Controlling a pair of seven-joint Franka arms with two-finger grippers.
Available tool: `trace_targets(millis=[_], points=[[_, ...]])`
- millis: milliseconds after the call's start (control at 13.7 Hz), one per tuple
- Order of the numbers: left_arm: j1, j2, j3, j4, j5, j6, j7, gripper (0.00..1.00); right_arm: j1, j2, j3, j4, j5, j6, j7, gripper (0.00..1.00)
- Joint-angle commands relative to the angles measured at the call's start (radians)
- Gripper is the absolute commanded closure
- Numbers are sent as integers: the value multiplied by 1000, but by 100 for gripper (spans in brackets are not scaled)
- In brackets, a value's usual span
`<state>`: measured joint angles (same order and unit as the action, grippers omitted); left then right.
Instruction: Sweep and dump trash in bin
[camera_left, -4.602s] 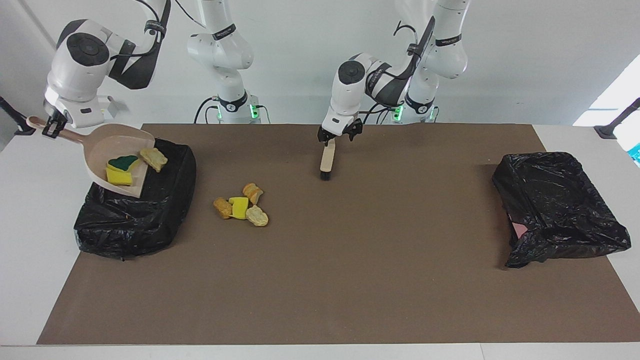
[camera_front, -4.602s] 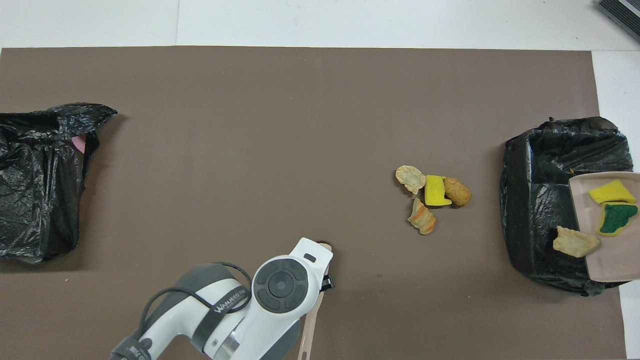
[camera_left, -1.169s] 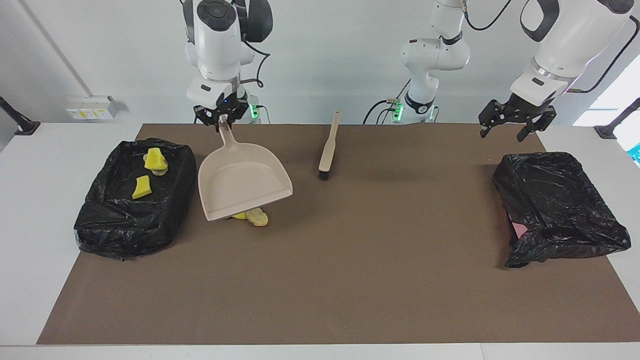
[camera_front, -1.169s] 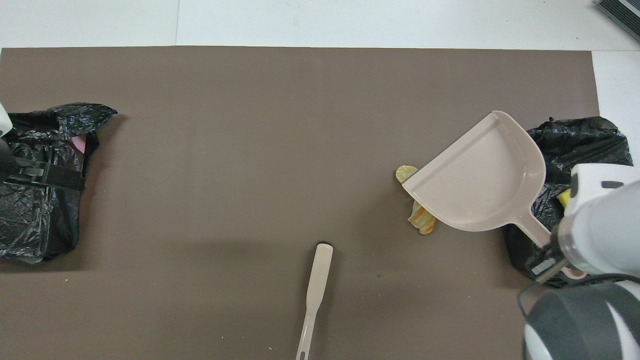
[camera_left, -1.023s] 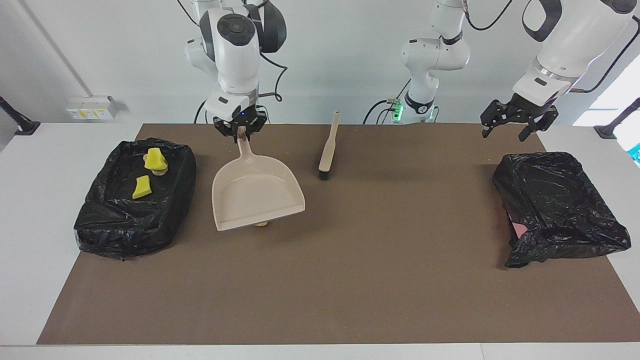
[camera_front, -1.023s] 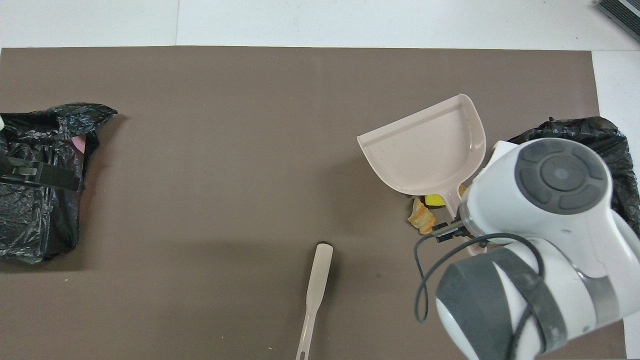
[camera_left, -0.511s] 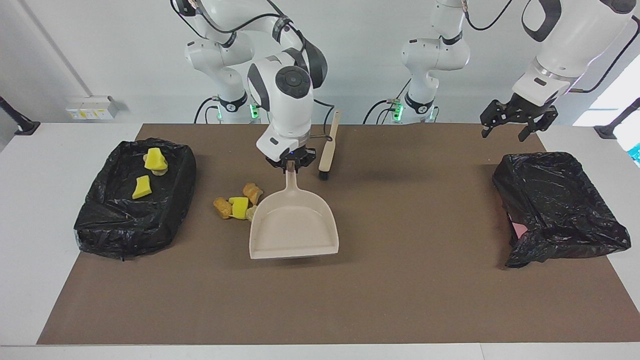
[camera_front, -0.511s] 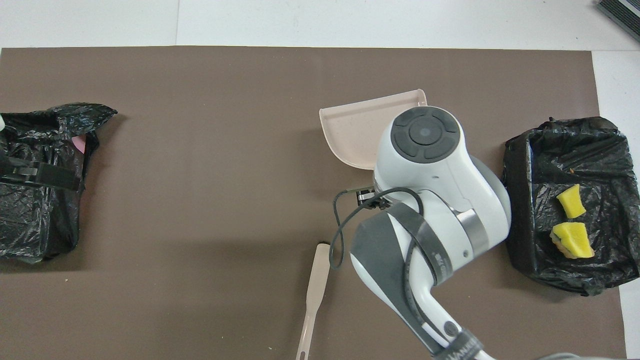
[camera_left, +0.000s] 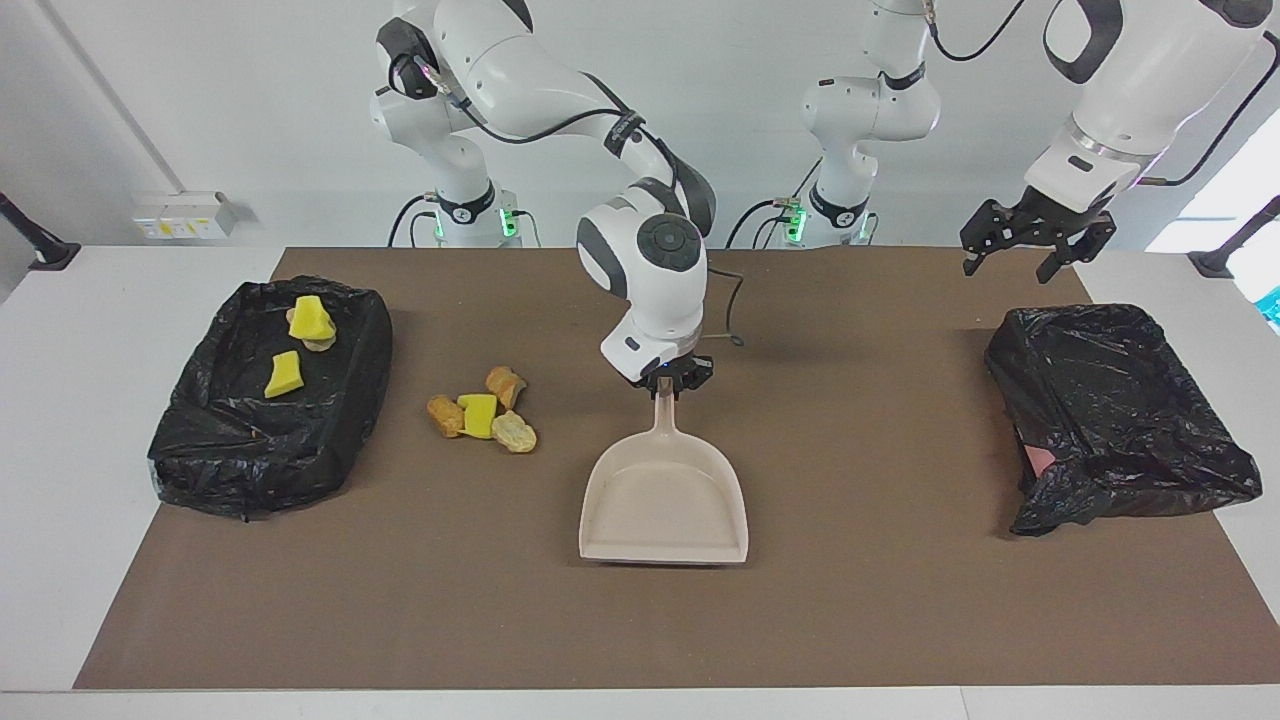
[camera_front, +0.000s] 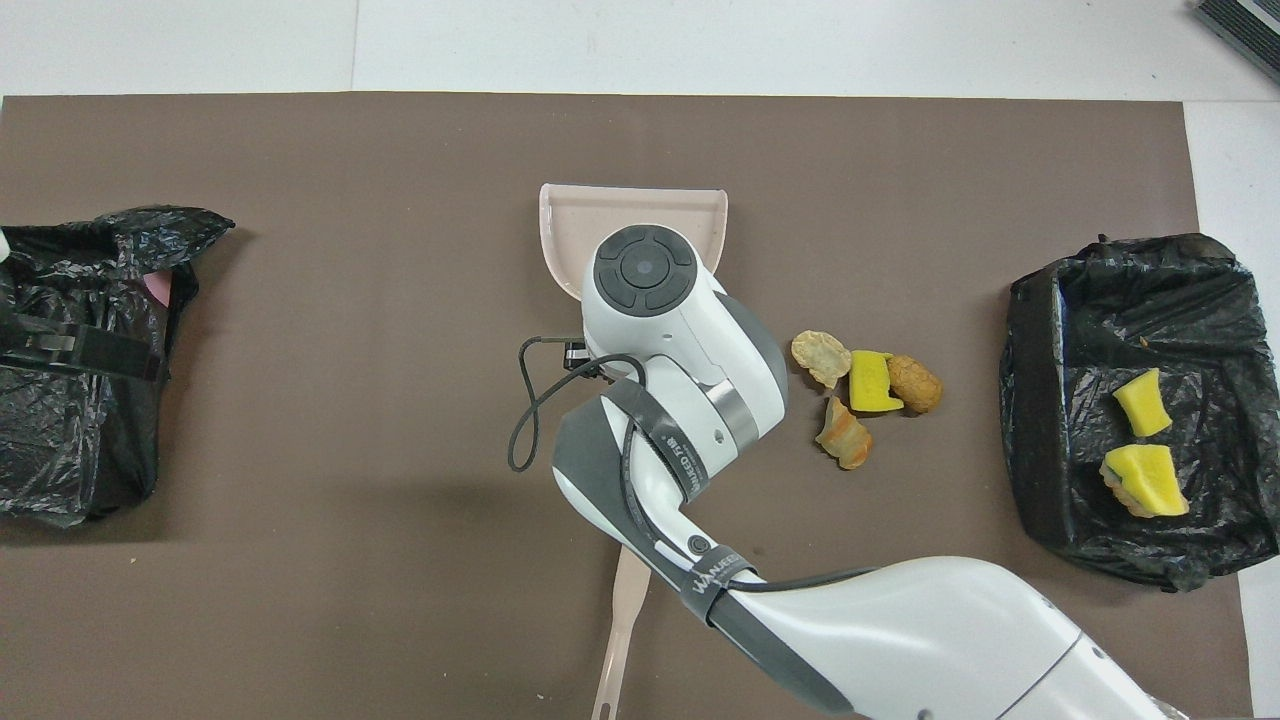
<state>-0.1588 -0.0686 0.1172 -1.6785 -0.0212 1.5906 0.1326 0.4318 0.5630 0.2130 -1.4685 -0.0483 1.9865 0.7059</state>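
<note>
The right arm reaches out over the middle of the mat, its wrist bent downward and the right gripper (camera_left: 664, 383) clamped on the dustpan handle (camera_left: 663, 410), while the left arm waits raised at its own end, the left gripper (camera_left: 1024, 240) spread wide and empty.

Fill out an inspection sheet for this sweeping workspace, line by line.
Surface: brown mat on a white table.
Job's things: four loose scraps on the mat; yellow scraps in the black-lined bin at the right arm's end.
Clutter: hand brush, mostly hidden by the arm; second black-lined bin.
Grippers: right gripper shut on the dustpan handle; left gripper open, waiting over the table.
Cables: black cable looping off the right wrist.
Surroundings: white wall.
</note>
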Motion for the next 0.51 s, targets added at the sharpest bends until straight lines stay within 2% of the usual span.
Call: trace_targets(millis=[0,73,219,292,365,438], points=[[-1,-16,-2,-12,17,-8,-2,0,18,35,-3,33,28,43,12,100],[-1,-17,-4,-12,17,-5,1,0,8,34,-1,19,28,47,11,99],[-2,-11,-2,-9,17,6,4,0,4,31,-1,-19,31,80,7,86],[-2,-10,-2,-9,14,14,-1,0,7,28,-1,-21,28,74,6,67],[-4,-10,-4,-10,14,22,-2,0,11,25,-1,-20,24,66,1,39],[-7,-8,-4,-12,14,23,-1,0,13,15,-1,-21,24,63,-2,5]])
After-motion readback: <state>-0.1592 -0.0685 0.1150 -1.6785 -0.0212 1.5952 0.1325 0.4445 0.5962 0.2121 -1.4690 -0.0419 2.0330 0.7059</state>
